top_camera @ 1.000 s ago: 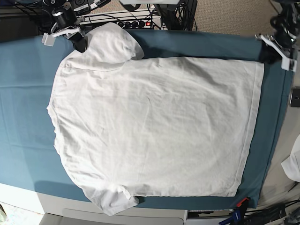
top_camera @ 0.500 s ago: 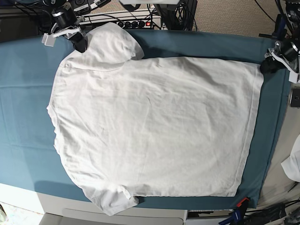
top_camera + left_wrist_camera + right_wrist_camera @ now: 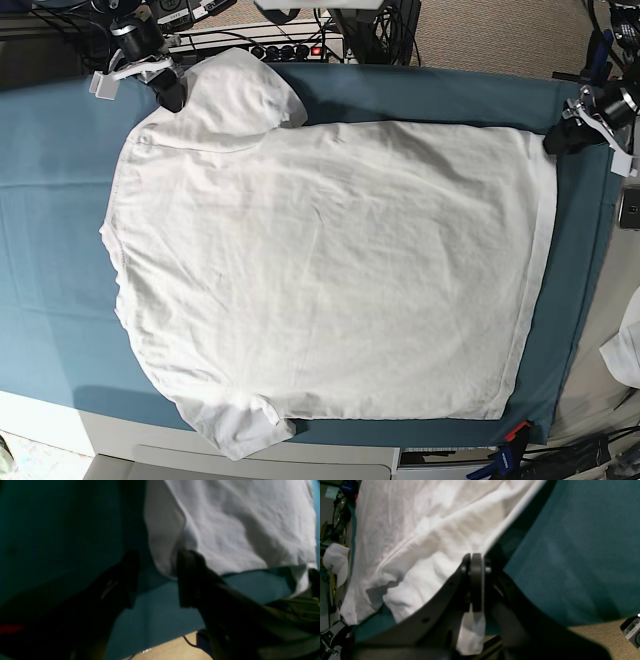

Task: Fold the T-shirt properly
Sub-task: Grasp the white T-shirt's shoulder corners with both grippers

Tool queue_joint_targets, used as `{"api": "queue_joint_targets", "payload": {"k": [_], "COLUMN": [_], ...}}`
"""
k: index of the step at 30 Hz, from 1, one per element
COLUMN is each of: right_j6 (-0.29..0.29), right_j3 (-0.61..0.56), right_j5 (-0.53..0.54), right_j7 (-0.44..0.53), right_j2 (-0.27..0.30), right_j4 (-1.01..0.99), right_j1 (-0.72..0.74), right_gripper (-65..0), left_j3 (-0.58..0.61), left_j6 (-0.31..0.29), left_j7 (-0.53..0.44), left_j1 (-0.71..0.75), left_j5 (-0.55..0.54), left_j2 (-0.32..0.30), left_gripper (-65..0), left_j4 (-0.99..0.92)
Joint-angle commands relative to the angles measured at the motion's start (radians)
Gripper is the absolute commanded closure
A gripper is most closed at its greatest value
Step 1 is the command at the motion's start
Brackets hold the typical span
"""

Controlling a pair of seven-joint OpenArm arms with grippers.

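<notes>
The white T-shirt (image 3: 320,270) lies spread flat on the teal sheet (image 3: 50,250), neck side to the left and hem to the right. My right gripper (image 3: 168,92) is at the far left sleeve. In the right wrist view the right gripper (image 3: 473,580) is shut on the sleeve's edge, and a flap of T-shirt (image 3: 420,530) cloth hangs below the jaws. My left gripper (image 3: 560,138) is at the hem's far right corner. In the left wrist view the left gripper (image 3: 156,580) is open, its two dark fingers either side of the T-shirt (image 3: 237,525) corner.
A power strip (image 3: 285,50) and cables lie behind the table. On the right are a small dark device (image 3: 630,205) and a white cloth (image 3: 625,350). An orange and blue tool (image 3: 510,440) sits at the near right edge. A white cap (image 3: 335,560) shows in the right wrist view.
My left gripper has come down and leftwards from close beside the T-shirt to the hem corner, and its jaws have widened. The right gripper has stayed on the sleeve.
</notes>
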Motion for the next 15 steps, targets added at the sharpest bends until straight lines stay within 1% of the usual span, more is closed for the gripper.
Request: {"api": "queue_joint_targets", "payload": {"k": [1,4,5,6,11,12,13,15], "right_j6": [-0.013,-0.013,-0.013,-0.013,-0.013,-0.013,-0.013,-0.013], "right_j3": [0.005,0.005,0.005,0.005,0.005,0.005,0.005,0.005], "right_j5": [-0.026,-0.026,-0.026,-0.026,-0.032,-0.032,-0.032,-0.032], "right_j7": [-0.009,-0.009,-0.009,-0.009,-0.008,-0.008,-0.008,-0.008], "right_j2": [0.003,0.002,0.003,0.003,0.002,0.002,0.002,0.002], "right_j4": [0.007,0.007,0.007,0.007,0.007,0.007,0.007,0.007], "right_j1": [-0.011,-0.011,-0.011,-0.011,-0.011,-0.011,-0.011,-0.011], "right_gripper": [0.0,0.0,0.0,0.0,0.0,0.0,0.0,0.0], "left_j3": [-0.008,-0.009,-0.009,-0.009,-0.009,-0.009,-0.008,-0.009], "left_j6": [-0.009,-0.013,-0.031,-0.034,-0.034,-0.035,-0.05,-0.05], "left_j7": [-0.002,0.008,0.012,0.019,0.033,0.039,0.048,0.074], "left_j1": [0.0,0.0,0.0,0.0,0.0,0.0,0.0,0.0], "left_j5": [-0.035,-0.049,-0.055,-0.063,-0.087,-0.101,-0.113,-0.151], "left_j2": [-0.024,-0.024,-0.024,-0.024,-0.024,-0.025,-0.025,-0.024], "left_gripper": [-26.5,-26.5,-26.5,-26.5,-26.5,-26.5,-26.5,-26.5], "left_j4": [0.013,0.013,0.013,0.013,0.013,0.013,0.013,0.013]}}
